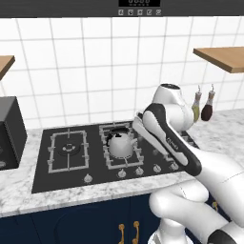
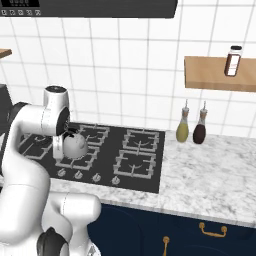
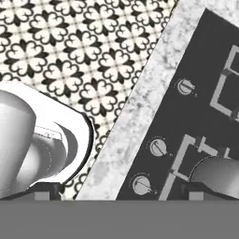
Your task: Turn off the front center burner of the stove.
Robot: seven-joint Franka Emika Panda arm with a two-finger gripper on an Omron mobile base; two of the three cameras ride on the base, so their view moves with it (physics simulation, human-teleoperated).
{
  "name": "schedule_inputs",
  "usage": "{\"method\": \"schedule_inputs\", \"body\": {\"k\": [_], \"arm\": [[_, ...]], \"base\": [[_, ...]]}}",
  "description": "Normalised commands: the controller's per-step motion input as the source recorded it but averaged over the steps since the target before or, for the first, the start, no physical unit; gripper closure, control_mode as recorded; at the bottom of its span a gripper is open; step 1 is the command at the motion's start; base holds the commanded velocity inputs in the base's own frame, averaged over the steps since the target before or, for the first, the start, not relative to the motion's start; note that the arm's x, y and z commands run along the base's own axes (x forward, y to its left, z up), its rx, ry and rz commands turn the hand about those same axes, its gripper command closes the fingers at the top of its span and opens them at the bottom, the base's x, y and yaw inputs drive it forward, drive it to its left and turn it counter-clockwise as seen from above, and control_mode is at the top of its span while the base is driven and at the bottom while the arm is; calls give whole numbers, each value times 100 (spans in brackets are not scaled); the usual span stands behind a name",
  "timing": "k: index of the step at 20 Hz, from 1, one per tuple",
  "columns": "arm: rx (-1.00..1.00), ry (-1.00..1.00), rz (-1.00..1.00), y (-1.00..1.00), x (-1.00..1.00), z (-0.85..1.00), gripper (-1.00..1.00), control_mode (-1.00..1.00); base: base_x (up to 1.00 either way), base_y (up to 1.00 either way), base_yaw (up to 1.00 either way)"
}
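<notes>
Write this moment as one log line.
stove: kettle on middle grate | knobs: untouched | gripper: above front edge, state unclear

silver kettle (image 1: 121,144), two bottles (image 2: 191,128) on marble counter (image 2: 210,170), shelf jar (image 2: 232,61)

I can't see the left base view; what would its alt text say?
A white robot arm bends over a black stove set in a marble counter, where a silver kettle sits on the middle grate above a row of small silver knobs. Two bottles stand by the white tiled wall.
</notes>
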Motion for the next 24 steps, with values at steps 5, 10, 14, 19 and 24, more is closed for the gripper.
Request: {"method": "schedule_inputs", "body": {"k": [5, 10, 14, 19, 24], "arm": [[-13, 6, 37, 36, 0, -38, -100, -100], [-8, 4, 14, 10, -1, -35, -100, -100], [-1, 0, 2, 10, 19, -37, -100, -100], [0, 0, 7, 11, 11, -44, -100, -100], [0, 0, 13, 13, 17, -48, -100, -100]], "base": [[0, 0, 0], [0, 0, 0], [0, 0, 0], [0, 0, 0], [0, 0, 0]]}}
